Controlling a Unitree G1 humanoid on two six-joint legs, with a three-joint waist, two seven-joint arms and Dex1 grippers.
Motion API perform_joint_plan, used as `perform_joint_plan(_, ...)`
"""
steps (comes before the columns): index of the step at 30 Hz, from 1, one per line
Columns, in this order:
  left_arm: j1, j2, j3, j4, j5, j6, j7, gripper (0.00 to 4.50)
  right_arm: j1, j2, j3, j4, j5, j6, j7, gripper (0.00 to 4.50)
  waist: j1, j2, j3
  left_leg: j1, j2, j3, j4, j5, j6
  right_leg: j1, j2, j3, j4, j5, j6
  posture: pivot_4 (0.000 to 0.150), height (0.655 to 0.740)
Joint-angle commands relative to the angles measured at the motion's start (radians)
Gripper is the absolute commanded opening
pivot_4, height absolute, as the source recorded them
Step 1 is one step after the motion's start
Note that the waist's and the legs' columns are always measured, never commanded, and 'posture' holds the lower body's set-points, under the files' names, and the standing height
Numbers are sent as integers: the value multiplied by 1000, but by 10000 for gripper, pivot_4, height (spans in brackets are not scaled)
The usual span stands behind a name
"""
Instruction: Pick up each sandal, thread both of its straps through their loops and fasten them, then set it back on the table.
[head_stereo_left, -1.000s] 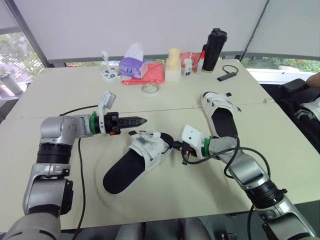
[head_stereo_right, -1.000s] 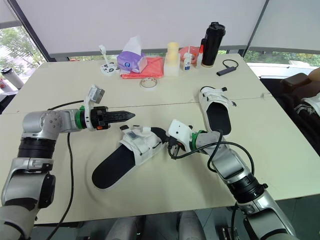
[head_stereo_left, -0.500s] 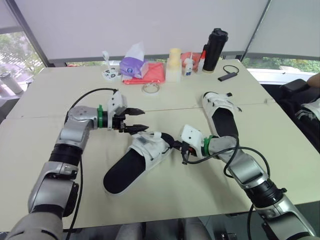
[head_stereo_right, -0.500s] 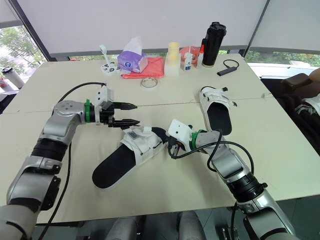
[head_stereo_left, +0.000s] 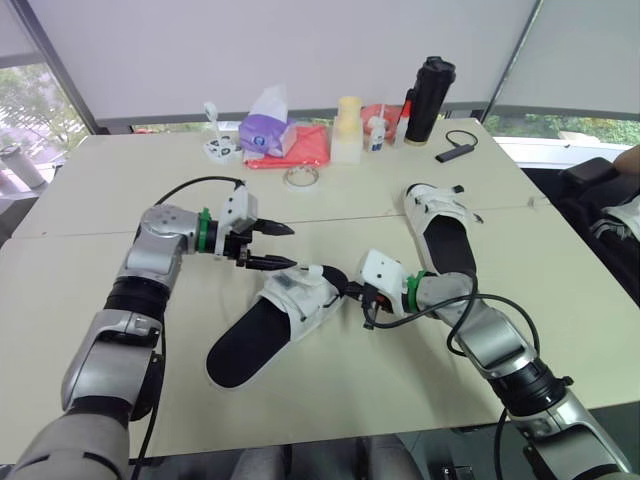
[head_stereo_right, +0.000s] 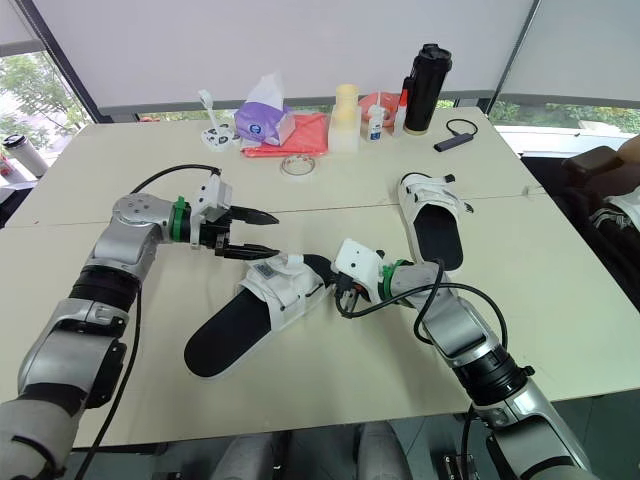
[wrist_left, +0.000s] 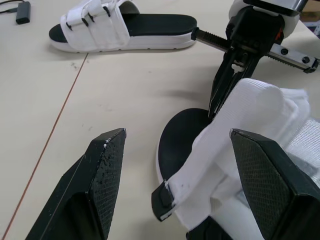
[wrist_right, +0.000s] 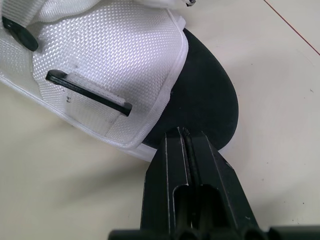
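Near sandal (head_stereo_left: 262, 325), flat on table (head_stereo_left: 340, 395): left gripper (head_stereo_left: 286, 246) spread wide, empty, beside straps (head_stereo_left: 300, 287); right gripper (head_stereo_left: 350, 292) closed, empty, tip at sole edge

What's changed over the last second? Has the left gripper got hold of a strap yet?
Not yet. The left gripper was already open; it has turned and moved in toward the straps of the near sandal. It holds nothing. The right gripper stays shut at that sandal's toe end. The near sandal and the far sandal lie where they were.
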Motion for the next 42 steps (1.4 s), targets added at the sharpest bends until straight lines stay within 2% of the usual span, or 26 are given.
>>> perform_joint_plan(1,-23,10,28,-14,-10,-2,-6,34277,7,-5,5,-17,-10,7,1,0,0,0,0,0,0,0,0,0,0,0,0,0,0,0,0,1500,7400)
perform_joint_plan(15,-12,-22,-4,-24,20,-55,-25,34277,3,-6,8,-18,-10,7,7,0,0,0,0,0,0,0,0,0,0,0,0,0,0,0,0,1500,7400)
perform_joint_plan(26,-34,-31,-27,45,90,-180,-21,34277,27,-13,22,-101,30,49,57,0,-1,0,0,0,0,0,0,0,0,0,0,0,0,0,0,1500,7400)
perform_joint_plan(42,-78,-15,-22,77,88,-227,-76,34277,46,-40,57,-199,63,132,129,0,-4,0,0,0,0,0,0,0,0,0,0,0,0,0,0,1500,7400)
